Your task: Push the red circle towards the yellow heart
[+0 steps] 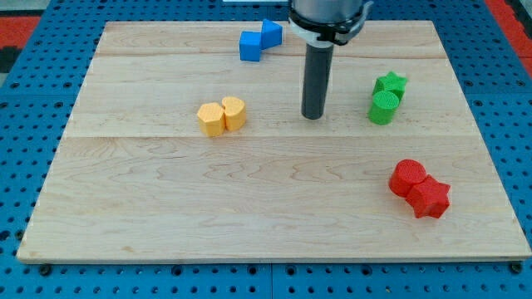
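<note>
Broadly, board: wooden table top (274, 232), 8 blocks in 4 pairs.
Tool: my tip (312, 116) near centre, touching nothing.
Red circle (407, 177): 4 o'clock, touching red star (431, 198); looks light, rigid, slides easily; push its right side.
Yellow heart (233, 112): 9 o'clock.

High frontal view over board (266, 208)

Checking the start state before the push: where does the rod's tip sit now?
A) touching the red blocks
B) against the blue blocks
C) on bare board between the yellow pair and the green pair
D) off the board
C: my tip rests on bare wood, with the yellow pair to the view's left and the green pair to the right, touching neither.
</note>
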